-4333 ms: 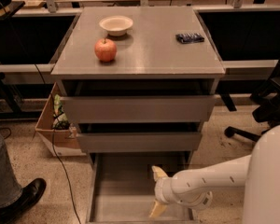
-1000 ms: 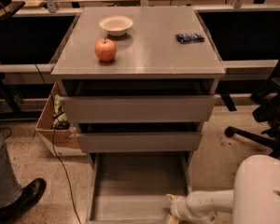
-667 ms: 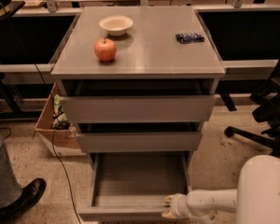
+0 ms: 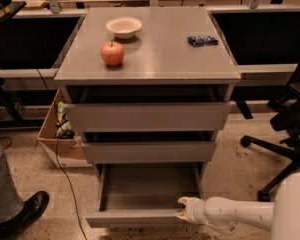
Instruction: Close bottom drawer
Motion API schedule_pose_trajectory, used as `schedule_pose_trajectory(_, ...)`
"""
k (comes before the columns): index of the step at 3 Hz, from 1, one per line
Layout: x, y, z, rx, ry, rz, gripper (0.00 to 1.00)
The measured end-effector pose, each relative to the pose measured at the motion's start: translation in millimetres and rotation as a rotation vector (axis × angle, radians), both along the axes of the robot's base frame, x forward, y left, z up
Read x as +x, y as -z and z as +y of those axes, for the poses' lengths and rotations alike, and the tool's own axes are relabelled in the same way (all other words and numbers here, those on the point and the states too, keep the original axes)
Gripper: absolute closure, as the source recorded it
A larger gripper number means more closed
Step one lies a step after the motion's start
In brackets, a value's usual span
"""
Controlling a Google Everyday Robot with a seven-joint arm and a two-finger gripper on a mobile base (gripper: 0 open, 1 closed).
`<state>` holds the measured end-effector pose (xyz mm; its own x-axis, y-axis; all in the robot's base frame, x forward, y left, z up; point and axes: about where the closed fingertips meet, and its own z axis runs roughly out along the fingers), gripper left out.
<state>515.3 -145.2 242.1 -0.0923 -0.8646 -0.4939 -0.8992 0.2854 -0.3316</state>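
The bottom drawer (image 4: 140, 217) is the narrowest grey drawer of the cabinet. It stands partly pulled out, and its grey box interior (image 4: 150, 186) shows. My gripper (image 4: 184, 210) is at the right end of the drawer's flat front panel and touches it. My white arm (image 4: 240, 214) reaches in from the lower right. The middle drawer front (image 4: 149, 152) and the top, widest drawer front (image 4: 148, 116) sit above.
On the cabinet top (image 4: 165, 59) are a red apple (image 4: 112, 53), a white bowl (image 4: 123, 27) and a dark blue packet (image 4: 202, 40). A cardboard box (image 4: 57, 134) stands at the left. A person's leg and black shoe (image 4: 20, 214) are at lower left. An office chair (image 4: 285, 129) is at right.
The bottom drawer has slid inward, toward the cabinet, and shows less interior than before. My gripper has moved with its front panel toward the cabinet.
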Motion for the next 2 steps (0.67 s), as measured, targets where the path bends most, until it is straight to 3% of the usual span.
schedule_pose_trajectory(1,10.8,-25.6,-1.3,0.012,-0.006,-0.060,0.06)
schedule_pose_trajectory(2,4.7,-24.8,-4.7,0.012,-0.015,-0.064,0.09)
